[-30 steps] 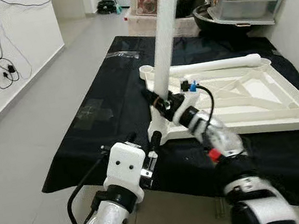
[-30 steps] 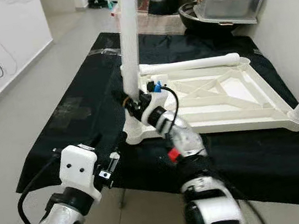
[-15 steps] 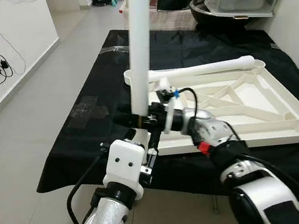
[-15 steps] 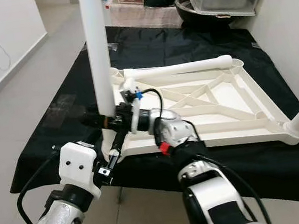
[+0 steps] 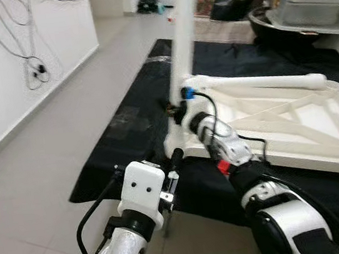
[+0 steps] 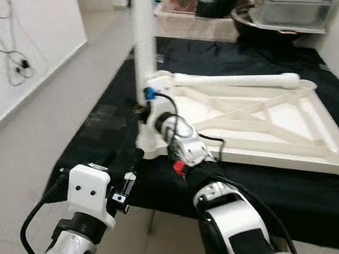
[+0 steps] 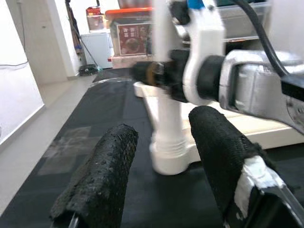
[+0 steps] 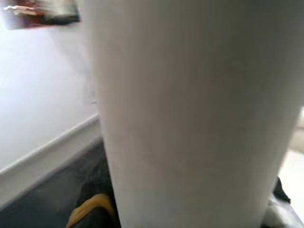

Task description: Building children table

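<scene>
- One smooth white cylindrical leg (image 5: 182,30) stands upright in the ribbed tabletop (image 5: 295,125) corner socket.
- Right gripper (image 5: 180,110) fingers clamp it.
- Left gripper (image 7: 164,161) fingers, coarse black, spread wide.

The upright white table leg (image 5: 182,30) runs off the top edge, its upper end unseen. The right gripper (image 5: 178,110) is clamped on that leg, fingers in view. The upturned tabletop (image 6: 269,119) is cut off at the right edge.
</scene>
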{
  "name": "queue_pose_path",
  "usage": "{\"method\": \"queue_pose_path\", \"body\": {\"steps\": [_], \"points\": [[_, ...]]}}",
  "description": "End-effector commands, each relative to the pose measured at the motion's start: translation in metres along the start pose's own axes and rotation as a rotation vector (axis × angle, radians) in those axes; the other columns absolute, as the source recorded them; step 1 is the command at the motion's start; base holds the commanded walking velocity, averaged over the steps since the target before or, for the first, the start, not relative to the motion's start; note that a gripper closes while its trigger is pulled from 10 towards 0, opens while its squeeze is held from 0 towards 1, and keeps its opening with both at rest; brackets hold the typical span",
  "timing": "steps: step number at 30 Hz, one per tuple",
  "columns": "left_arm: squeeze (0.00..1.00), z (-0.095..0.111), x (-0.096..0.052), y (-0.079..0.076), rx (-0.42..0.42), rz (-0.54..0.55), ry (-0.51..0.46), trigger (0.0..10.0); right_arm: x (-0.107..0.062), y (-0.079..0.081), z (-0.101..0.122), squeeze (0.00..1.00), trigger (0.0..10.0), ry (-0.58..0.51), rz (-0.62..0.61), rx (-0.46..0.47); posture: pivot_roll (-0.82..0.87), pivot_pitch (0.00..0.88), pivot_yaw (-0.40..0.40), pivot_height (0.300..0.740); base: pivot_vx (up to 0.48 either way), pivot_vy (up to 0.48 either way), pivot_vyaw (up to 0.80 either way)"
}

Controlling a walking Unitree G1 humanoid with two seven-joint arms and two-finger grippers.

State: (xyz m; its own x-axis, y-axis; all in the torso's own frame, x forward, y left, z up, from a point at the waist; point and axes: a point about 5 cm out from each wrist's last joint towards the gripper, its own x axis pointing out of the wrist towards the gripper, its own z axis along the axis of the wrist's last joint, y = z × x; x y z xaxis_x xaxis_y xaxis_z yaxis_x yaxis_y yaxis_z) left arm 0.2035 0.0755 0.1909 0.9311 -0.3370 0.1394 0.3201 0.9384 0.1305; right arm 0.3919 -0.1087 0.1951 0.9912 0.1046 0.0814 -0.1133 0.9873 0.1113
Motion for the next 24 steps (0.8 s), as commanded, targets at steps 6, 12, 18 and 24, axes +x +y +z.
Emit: {"method": "queue_pose_path", "body": {"steps": [6,12,18,24], "points": [[0.00,-0.003,0.000,-0.001,0.008,0.004,0.009,10.0,-0.031,-0.027,-0.019,0.00,0.0,0.068,-0.435,0.003,0.16,0.047,-0.100,0.740,0.000,0.000,0.00],[0.00,-0.003,0.000,0.000,0.010,0.004,0.010,10.0,-0.022,0.006,-0.013,0.00,10.0,-0.018,-0.280,0.152,0.16,0.042,-0.103,0.740,0.000,0.000,0.00],[0.00,-0.004,0.000,0.000,0.008,0.005,0.012,10.0,-0.013,0.013,0.013,0.16,10.0,-0.123,-0.089,0.171,0.15,0.046,-0.104,0.740,0.000,0.000,0.00],[0.00,-0.004,0.001,-0.001,0.004,0.002,0.012,10.0,-0.021,0.036,0.023,0.00,10.0,-0.084,0.623,0.322,0.15,0.054,-0.106,0.740,0.000,0.000,0.00]]}}
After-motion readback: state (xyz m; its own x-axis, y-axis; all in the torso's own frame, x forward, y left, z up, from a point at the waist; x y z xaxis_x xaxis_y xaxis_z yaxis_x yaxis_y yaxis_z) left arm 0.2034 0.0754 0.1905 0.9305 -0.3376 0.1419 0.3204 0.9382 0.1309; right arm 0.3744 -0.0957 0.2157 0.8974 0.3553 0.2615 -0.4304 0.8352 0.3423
